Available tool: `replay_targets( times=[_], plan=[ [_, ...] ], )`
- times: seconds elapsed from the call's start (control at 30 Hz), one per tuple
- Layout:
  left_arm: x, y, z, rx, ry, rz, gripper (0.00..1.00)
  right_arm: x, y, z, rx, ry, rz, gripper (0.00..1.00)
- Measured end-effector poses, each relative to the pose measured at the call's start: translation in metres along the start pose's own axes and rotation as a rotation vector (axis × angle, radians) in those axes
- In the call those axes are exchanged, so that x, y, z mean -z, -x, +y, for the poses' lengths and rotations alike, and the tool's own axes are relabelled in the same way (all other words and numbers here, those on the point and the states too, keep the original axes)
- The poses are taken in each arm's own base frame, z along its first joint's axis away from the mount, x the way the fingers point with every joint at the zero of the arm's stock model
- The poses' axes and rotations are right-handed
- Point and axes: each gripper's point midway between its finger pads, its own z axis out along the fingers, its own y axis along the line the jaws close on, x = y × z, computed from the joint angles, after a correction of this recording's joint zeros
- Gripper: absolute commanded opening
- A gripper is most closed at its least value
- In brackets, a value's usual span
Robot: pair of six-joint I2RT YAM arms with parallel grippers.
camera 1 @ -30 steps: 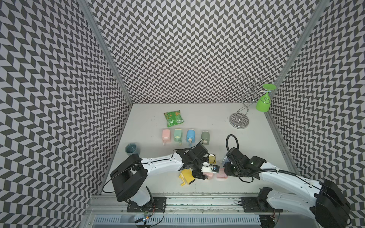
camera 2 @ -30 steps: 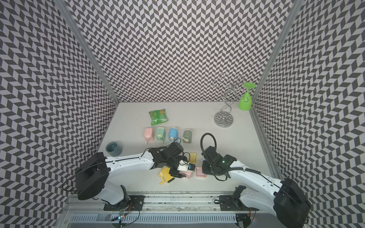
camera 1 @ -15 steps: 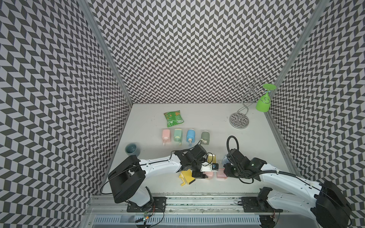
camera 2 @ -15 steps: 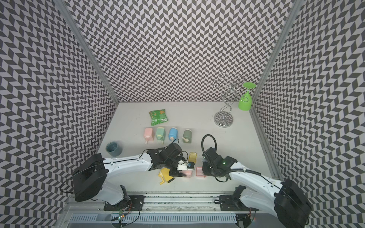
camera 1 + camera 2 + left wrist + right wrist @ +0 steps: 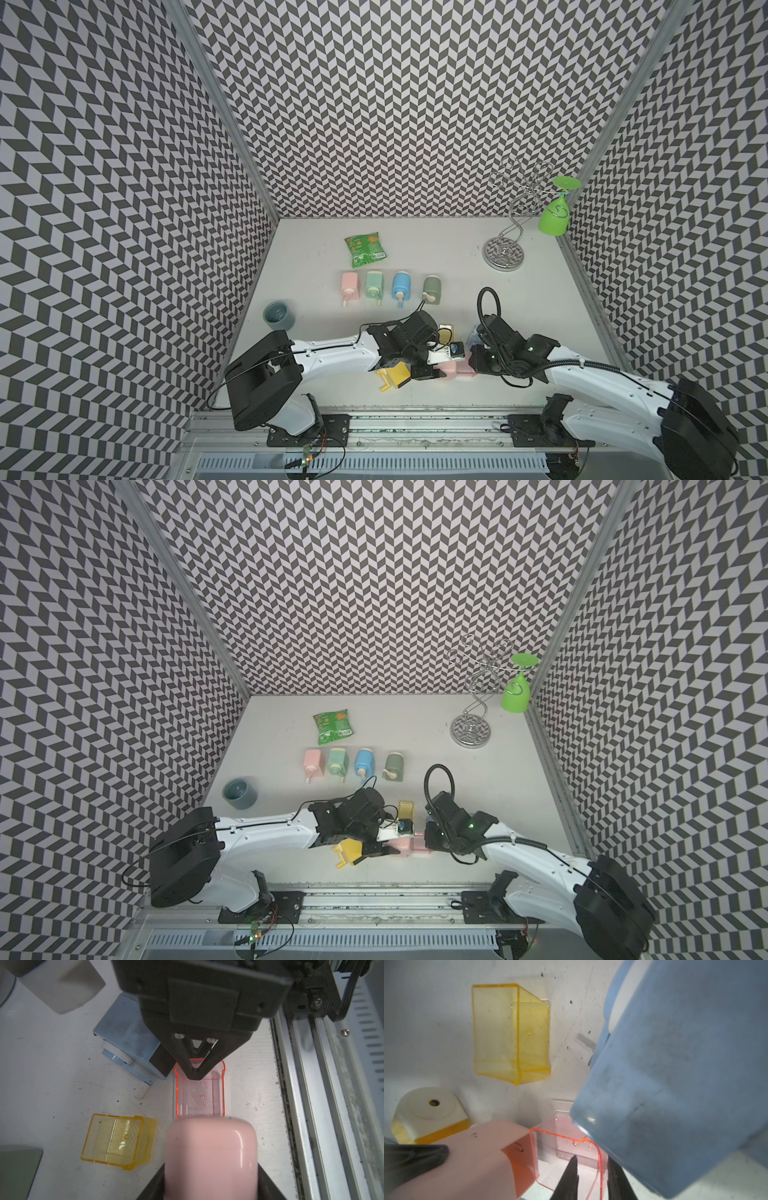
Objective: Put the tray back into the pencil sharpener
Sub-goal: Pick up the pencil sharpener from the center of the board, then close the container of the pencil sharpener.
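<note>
While the left gripper [image 5: 211, 1167] clamps the pink sharpener [image 5: 212, 1153] between both fingers, the right gripper [image 5: 195, 1075] is closed narrow on the end wall of the clear red tray [image 5: 199, 1095]. Read as a clock from above, with the far wall at twelve, the pair sits near six o'clock on the table [image 5: 540, 299], close to the front rail. The tray lies at three o'clock of the sharpener, open side up. Its inner end meets the sharpener's open mouth, and most of its length is outside. How deep that end sits inside cannot be told.

A loose yellow tray [image 5: 406, 811] lies at twelve o'clock of the sharpener, apart from it. A yellow sharpener [image 5: 351, 849] lies at nine o'clock, just beside the left gripper. A blue sharpener [image 5: 128, 1043] stands at one o'clock of the red tray, just beside the right gripper.

Farther toward twelve, four more sharpeners [image 5: 402, 286] lie in a row, with a green snack bag [image 5: 365, 248] beyond them. A grey cup [image 5: 279, 318] stands at nine o'clock by the wall. A wire rack [image 5: 505, 249] stands at two o'clock, with a green glass [image 5: 554, 216] hanging upside down from it.
</note>
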Motion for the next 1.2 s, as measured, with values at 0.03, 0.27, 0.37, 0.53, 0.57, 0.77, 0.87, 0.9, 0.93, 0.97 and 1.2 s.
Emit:
replay_targets(
  times=[0.03,0.27,0.37,0.53,0.57,0.77,0.87,0.9,0.93,0.97,1.2],
  plan=[
    [-0.001,0.0,0.001,0.004,0.006,0.002,0.48,0.0,0.001,0.002,0.003,0.007,-0.003,0.24],
    [-0.006,-0.006,0.009,0.035,0.057,0.036,0.48,-0.001,0.002,0.009,0.022,0.048,-0.004,0.23],
    [-0.009,-0.004,0.013,0.039,0.069,0.043,0.48,-0.002,0.0,0.009,0.026,0.05,-0.001,0.23],
    [-0.011,-0.004,0.013,0.044,0.072,0.047,0.48,-0.003,0.001,0.009,0.033,0.055,-0.003,0.23],
    [-0.011,-0.003,0.013,0.045,0.071,0.048,0.48,-0.003,0.001,0.01,0.036,0.056,-0.003,0.23],
    [-0.014,-0.001,0.014,0.041,0.065,0.083,0.47,-0.003,0.0,0.01,0.045,0.07,-0.004,0.23],
    [-0.016,0.001,0.015,0.036,0.07,0.087,0.47,-0.001,-0.002,0.017,0.049,0.123,0.001,0.23],
    [-0.016,0.002,0.014,0.035,0.07,0.087,0.47,0.0,-0.002,0.02,0.052,0.138,0.0,0.23],
    [-0.016,0.002,0.014,0.034,0.071,0.087,0.47,0.001,-0.002,0.022,0.056,0.153,0.0,0.23],
    [-0.016,0.002,0.014,0.035,0.071,0.087,0.47,0.001,-0.002,0.025,0.059,0.165,-0.001,0.24],
    [-0.016,0.002,0.015,0.037,0.072,0.087,0.46,0.005,0.0,0.025,0.058,0.172,-0.012,0.26]
  ],
)
